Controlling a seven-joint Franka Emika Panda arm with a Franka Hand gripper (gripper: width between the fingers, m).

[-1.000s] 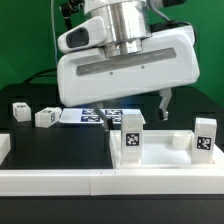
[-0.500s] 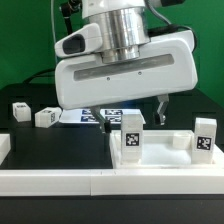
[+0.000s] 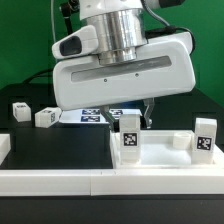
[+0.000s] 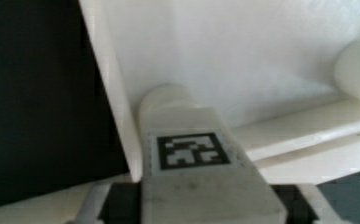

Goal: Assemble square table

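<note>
Exterior view: gripper (image 3: 138, 117) low over short white blocky tagged leg (image 3: 131, 140), upright on large white square plastic table top (image 3: 165, 152), at the corner on exterior view's left.
Wrist view: dark fingers (image 4: 109, 205) flush on both leg flanks, no gap seen, so grasping leg.
Judgement: keep leg vertical, twist steadily, no sideways push.

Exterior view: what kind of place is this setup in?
Likely a robotics lab test bench: a black work surface fenced by white rails, a tagged table leg, and a marker board behind.
</note>
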